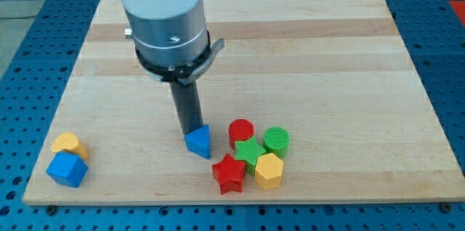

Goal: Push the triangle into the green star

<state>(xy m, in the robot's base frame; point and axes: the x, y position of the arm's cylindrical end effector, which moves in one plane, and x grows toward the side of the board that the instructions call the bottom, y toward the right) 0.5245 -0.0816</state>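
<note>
A blue triangle (199, 142) lies on the wooden board (290, 42) near the view's bottom centre. The green star (250, 152) lies a short way to its right, apart from it, wedged among other blocks. My tip (190, 131) rests at the triangle's upper left edge, touching or nearly touching it. The rod hangs from the arm's grey and white cylinder (167, 20) above.
A red cylinder (241, 131) and a green cylinder (276, 140) sit above the star. A red star (229, 173) and a yellow hexagon (268, 170) sit below it. A yellow block (68, 144) and a blue block (67, 169) lie at the bottom left corner.
</note>
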